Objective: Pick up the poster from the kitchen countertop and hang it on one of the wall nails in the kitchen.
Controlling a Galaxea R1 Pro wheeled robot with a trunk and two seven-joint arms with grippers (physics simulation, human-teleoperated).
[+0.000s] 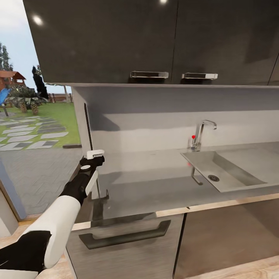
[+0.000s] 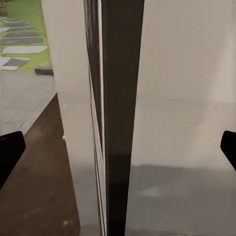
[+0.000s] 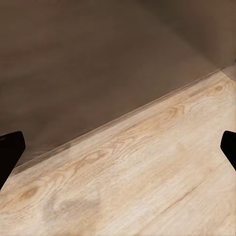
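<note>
The grey metal kitchen countertop [image 1: 155, 182] runs across the head view, with its sink [image 1: 232, 176] and chrome faucet [image 1: 201, 133] at the right. At the counter's left end stands a thin dark upright panel [image 1: 88, 128], seen edge-on against the end of the wall; its face is hidden, so I cannot confirm it as the poster. My left gripper [image 1: 95, 157] is raised right at this panel. In the left wrist view the dark edge [image 2: 118, 98] runs between the wide-apart fingers of the open left gripper [image 2: 118, 152]. My right gripper [image 3: 118, 152] is open over the wooden floor.
Dark glossy wall cabinets [image 1: 116, 38] with two metal handles hang above the grey backsplash [image 1: 155, 124]. Below the counter is a drawer front with a long dark handle [image 1: 126, 234]. A large window [image 1: 35, 128] to a garden lies at the left. The floor [image 3: 147, 177] is light wood.
</note>
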